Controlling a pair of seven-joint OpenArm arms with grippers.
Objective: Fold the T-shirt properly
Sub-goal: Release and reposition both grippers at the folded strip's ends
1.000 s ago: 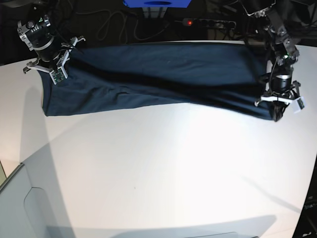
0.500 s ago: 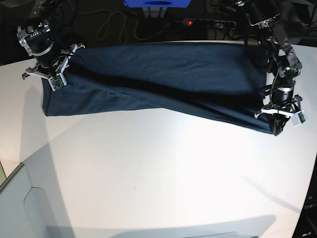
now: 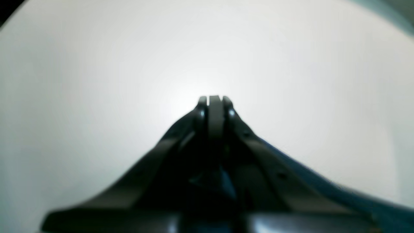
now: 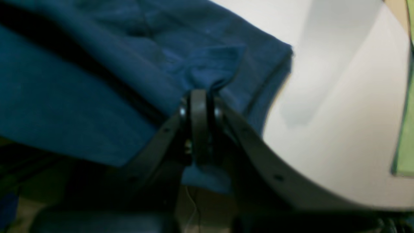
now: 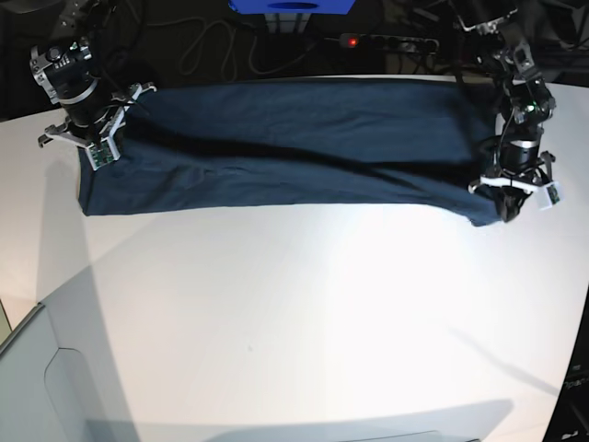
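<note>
Base view is showing you the navy T-shirt lying as one long band across the far side of the white surface. Your right arm's fingers are pinching the cloth at the band's left end, seen bunched in the right wrist view. Your left arm's fingers are closed on its right end. Judging by this, one lengthwise fold is still under way; crosswise folds are remaining.

White table w/ navy T-shirt spread along far edge.
</note>
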